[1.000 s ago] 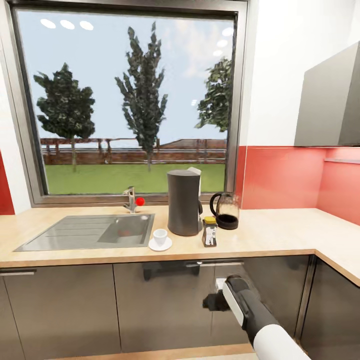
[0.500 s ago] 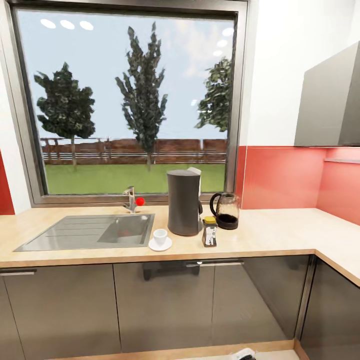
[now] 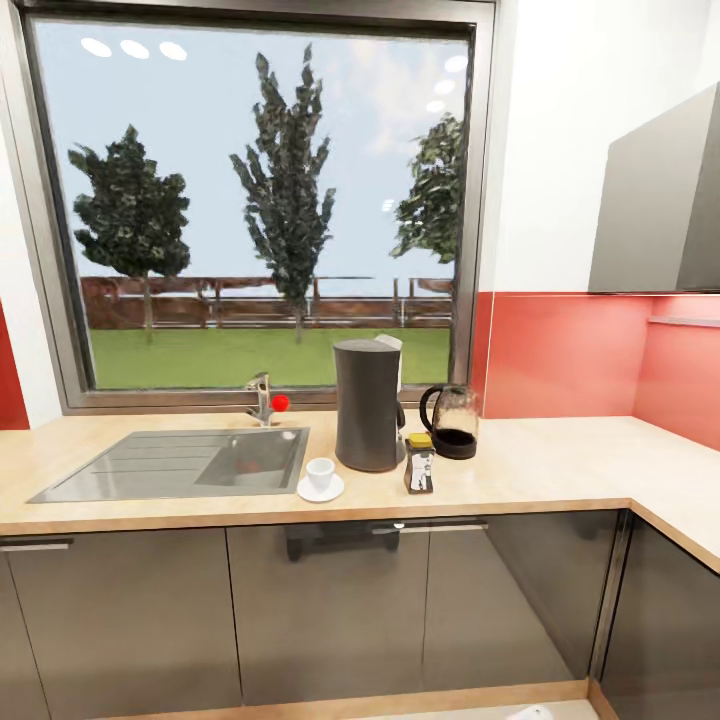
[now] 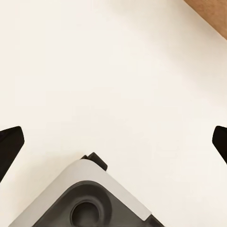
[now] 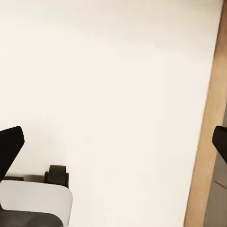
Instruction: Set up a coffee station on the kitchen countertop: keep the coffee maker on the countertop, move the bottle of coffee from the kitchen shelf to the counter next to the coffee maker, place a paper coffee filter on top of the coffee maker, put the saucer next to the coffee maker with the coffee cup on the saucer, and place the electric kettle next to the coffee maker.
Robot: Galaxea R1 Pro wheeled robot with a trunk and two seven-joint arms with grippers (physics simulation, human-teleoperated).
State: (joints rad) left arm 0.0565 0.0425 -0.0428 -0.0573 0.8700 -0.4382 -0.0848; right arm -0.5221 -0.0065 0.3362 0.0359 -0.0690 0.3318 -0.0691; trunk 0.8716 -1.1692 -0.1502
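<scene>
The left gripper (image 4: 113, 142) hangs over pale floor (image 4: 113, 71) with its two dark fingertips (image 4: 9, 146) spread wide at the edges of its wrist view, nothing between them, and a corner of the robot's grey base (image 4: 90, 198) below. The right gripper (image 5: 113, 146) is just the same, fingers (image 5: 10, 146) far apart and empty above the floor, with a wood-coloured strip (image 5: 208, 142) running along one side and a small black wheel (image 5: 57, 176) by the base. Up in the head view, the big window (image 3: 250, 200) looks out on trees and grass, red wall panels (image 3: 570, 355) beside it and a grey wall cupboard (image 3: 660, 210) at the right. Below runs the countertop (image 3: 560, 465), long and light wood, turning a corner at the right, over dark grey cabinet fronts (image 3: 330, 610). The steel sink (image 3: 180, 463) is set into it at the left, tap (image 3: 260, 398) behind it. Just right of the sink stands the coffee maker (image 3: 368, 405), tall and dark, upright near the window sill, with something white (image 3: 390, 345) showing at its top rear corner; whether that is the filter I cannot tell. To its right, close by, sits the glass kettle (image 3: 450, 420) with its black loop handle turned toward the machine. In front of the machine on the left lies the white saucer (image 3: 320, 490) with the cup (image 3: 320, 472) standing on it, right by the sink's corner. In front on the right, between machine and kettle, stands the little yellow-lidded coffee jar (image 3: 419, 463), upright.
</scene>
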